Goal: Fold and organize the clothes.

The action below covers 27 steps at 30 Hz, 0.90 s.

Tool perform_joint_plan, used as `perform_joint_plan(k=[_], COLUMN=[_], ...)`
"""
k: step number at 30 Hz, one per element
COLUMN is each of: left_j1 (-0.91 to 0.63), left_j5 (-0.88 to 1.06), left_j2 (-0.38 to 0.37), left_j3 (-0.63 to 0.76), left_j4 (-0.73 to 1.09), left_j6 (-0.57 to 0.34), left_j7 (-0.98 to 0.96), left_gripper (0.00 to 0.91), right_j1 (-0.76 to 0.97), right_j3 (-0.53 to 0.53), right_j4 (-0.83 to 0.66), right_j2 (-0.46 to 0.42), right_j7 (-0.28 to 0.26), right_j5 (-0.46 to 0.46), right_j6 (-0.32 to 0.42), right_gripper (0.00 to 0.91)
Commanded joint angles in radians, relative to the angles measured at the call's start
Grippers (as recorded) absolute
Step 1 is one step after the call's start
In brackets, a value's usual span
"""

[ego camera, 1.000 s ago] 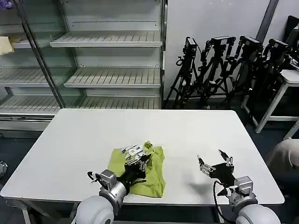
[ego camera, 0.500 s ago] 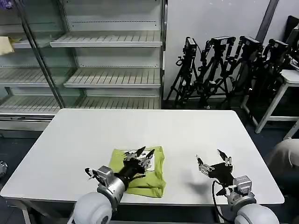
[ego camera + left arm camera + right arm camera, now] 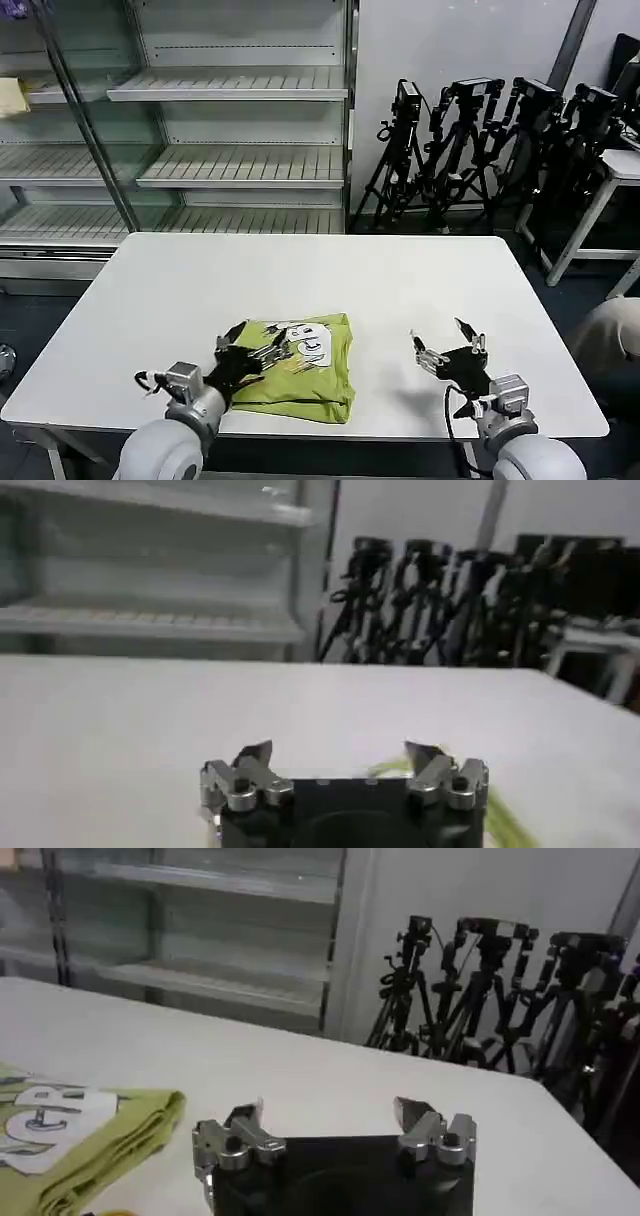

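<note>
The shirt (image 3: 298, 367) lies folded into a compact rectangle on the table (image 3: 180, 290), near the front edge, a little toward my left. A white print faces up on its top layer, and the thick folded edge runs along its near and right sides. I judge the folding to be about finished, because the bundle sits flat and square with no sleeve sticking out.

My left gripper (image 3: 248, 350) hovers at the shirt's nine o'clock edge, fingers spread apart and holding nothing; it sits low and close, I think so that it can tidy or let go of that edge. My right gripper (image 3: 446, 347) hangs over bare table at the shirt's three o'clock, well apart from it, jaws also open and empty, waiting.

My left fingers overlap the shirt's left edge in the head view, so I cannot tell whether they touch the fabric. In my left wrist view the shirt (image 3: 470, 800) is a blurred green sliver. The print is partly hidden by folds, so I cannot read it.
</note>
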Motion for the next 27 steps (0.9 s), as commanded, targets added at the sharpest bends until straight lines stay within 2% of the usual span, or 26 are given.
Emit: perform_joint_plan(k=[1, 17, 18, 19, 27], left_j1=[0.074, 0.036, 0.035, 0.036, 0.043], left_j5=[0.006, -0.006, -0.010, -0.018, -0.072], left_j2=[0.003, -0.026, -0.026, -0.026, -0.031], left_j3=[-0.064, -0.021, -0.021, -0.022, -0.012], left_j4=[0.052, 0.137, 0.139, 0.136, 0.106], left_j6=[0.013, 0.013, 0.013, 0.013, 0.011], left_j7=[-0.053, -0.087, -0.087, -0.086, -0.077], left_gripper=[0.907, 0.907, 0.343, 0.010, 0.010], right_j1=[-0.005, -0.007, -0.006, -0.005, 0.001], right_j3=[-0.013, -0.005, -0.006, -0.006, -0.011], right_j4=[0.011, 0.006, 0.005, 0.005, 0.000], right_j2=[0.002, -0.003, -0.003, -0.002, -0.002], right_j7=[0.003, 0.003, 0.003, 0.003, 0.003], right_j5=[-0.005, -0.006, -0.006, -0.006, -0.005], right_j6=[0.001, 0.001, 0.001, 0.001, 0.000], right_gripper=[0.907, 0.907, 0.907, 0.907, 0.907])
